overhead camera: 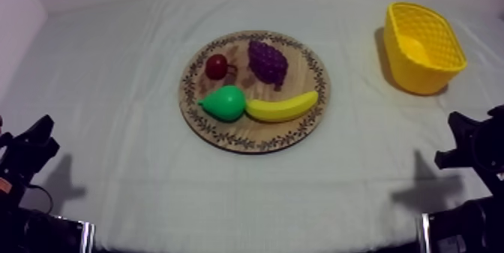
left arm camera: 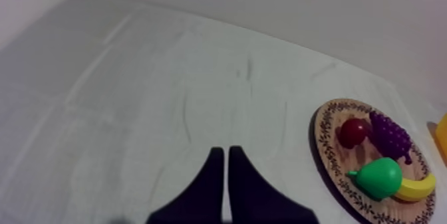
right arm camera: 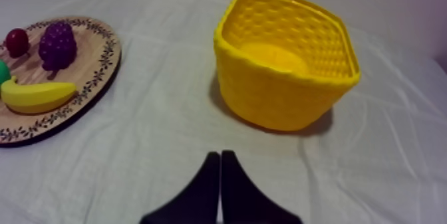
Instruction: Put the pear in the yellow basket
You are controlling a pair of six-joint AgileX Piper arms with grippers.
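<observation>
1. A counter [overhead camera: 112,83] draped in a pale grey-white cloth is stretching back to a plain wall.
2. A round wooden board [overhead camera: 259,147] is sitting near the middle, carrying a pear [overhead camera: 223,103], a banana [overhead camera: 283,107], a bunch of grapes [overhead camera: 268,61] and a small red fruit [overhead camera: 217,66].
3. The green pear is lying on the board's near left part, touching the banana's end.
4. A yellow basket [overhead camera: 420,76] is standing well apart at the far right, with nothing showing inside it.
5. The left end effector [left arm camera: 225,152] is resting low at the left side, its fingers pressed together on nothing.
6. The right end effector [right arm camera: 220,155] is resting low at the right, likewise pressed together, pointing toward the basket.
7. The task is looking unstarted: reaching, gripping, carrying and releasing the pear are all waiting to be done.
</observation>
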